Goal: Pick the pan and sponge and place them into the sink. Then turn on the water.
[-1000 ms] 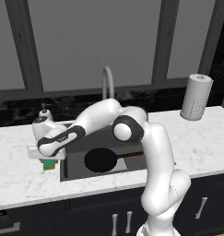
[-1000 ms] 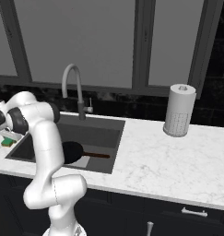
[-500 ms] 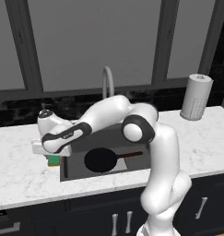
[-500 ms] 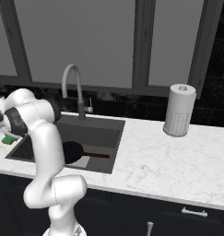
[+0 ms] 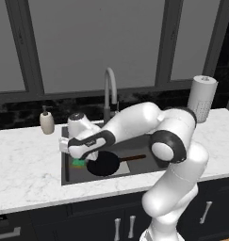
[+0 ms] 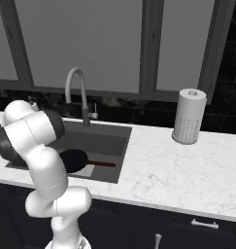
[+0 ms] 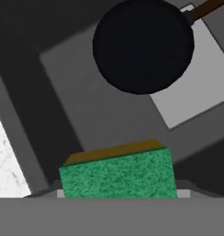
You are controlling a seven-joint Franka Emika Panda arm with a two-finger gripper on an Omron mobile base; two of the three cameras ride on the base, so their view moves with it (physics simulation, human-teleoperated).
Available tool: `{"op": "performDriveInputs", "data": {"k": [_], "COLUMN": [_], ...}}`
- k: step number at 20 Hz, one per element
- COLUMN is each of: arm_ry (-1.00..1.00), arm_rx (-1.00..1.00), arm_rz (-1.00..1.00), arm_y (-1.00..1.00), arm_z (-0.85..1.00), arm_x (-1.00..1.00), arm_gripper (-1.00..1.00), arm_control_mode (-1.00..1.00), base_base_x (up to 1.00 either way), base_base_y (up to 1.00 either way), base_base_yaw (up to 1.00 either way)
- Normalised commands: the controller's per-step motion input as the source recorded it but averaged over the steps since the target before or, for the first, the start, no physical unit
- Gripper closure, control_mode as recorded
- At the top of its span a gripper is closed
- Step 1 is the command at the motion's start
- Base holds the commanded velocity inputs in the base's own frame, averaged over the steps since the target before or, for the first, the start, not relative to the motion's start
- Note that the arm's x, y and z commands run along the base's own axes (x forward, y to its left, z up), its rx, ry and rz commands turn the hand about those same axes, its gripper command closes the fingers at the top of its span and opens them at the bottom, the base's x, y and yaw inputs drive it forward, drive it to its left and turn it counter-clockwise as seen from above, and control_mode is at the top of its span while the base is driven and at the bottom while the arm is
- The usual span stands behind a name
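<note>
The tool (image 5: pixel 79 159) holds the sponge (image 7: pixel 117 177) over the sink's (image 5: pixel 149 164) left part near the pan (image 7: pixel 143 45); released early, it might catch the rim.

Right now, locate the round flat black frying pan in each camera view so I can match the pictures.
Left base view: black frying pan in the basin, lower centre-left.
Right base view: lower left, partly behind the arm.
Hand view: upper centre-right.
Shared landmark: the dark grey sink around it.
</note>
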Motion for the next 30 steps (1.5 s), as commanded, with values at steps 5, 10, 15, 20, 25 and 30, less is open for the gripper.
{"op": "performDriveInputs", "data": {"k": [5,10,15,20,25,30], "arm_ry": [0.15,0.09,0.0,0.02,0.01,0.0], "arm_rx": [0.0,0.0,-0.04,-0.09,-0.08,-0.08], "arm_rz": [-0.06,0.0,0.05,0.03,0.0,0.0], "arm_y": [-0.9,-0.74,-0.04,0.12,0.0,0.0], "arm_z": [-0.03,-0.44,-0.52,-0.34,-0.39,-0.44], "arm_x": [0.68,0.66,0.32,0.47,0.75,0.2], "arm_gripper": [1.0,1.0,1.0,1.0,1.0,1.0], "arm_control_mode": [-1.0,-1.0,-1.0,-1.0,-1.0,-1.0], "base_base_x": [0.0,0.0,0.0,0.0,0.0,0.0], "base_base_y": [0.0,0.0,0.0,0.0,0.0,0.0], "base_base_yaw": [0.0,0.0,0.0,0.0,0.0,0.0]}}
